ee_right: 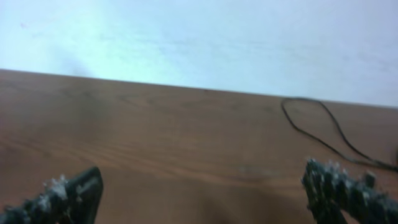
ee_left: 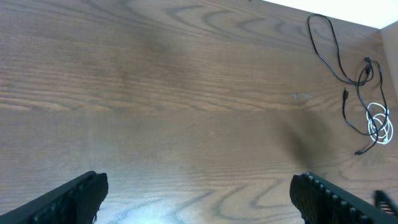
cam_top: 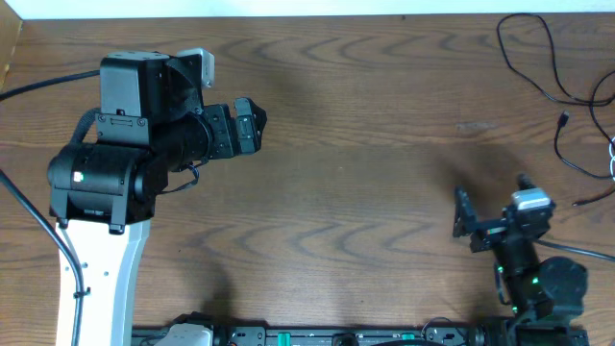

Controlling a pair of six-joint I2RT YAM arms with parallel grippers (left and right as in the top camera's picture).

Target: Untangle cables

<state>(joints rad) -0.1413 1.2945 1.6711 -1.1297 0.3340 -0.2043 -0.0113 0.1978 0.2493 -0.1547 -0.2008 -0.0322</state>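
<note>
The black cable (cam_top: 555,94) lies in loose loops at the table's far right corner, with a plug end near the right edge. It also shows in the left wrist view (ee_left: 339,59) and the right wrist view (ee_right: 298,129). The white cable (cam_top: 612,149) is mostly cut off at the right edge of the overhead view. In the left wrist view it is a small coil (ee_left: 379,121) overlapping the black cable. My left gripper (cam_top: 252,125) (ee_left: 202,199) is open and empty, far left of the cables. My right gripper (cam_top: 493,197) (ee_right: 205,193) is open and empty, in front of them.
The wooden table (cam_top: 365,144) spans the views. The left arm's white base and thick black wires (cam_top: 29,221) sit at the left. The table's back edge meets a white wall (ee_right: 199,37).
</note>
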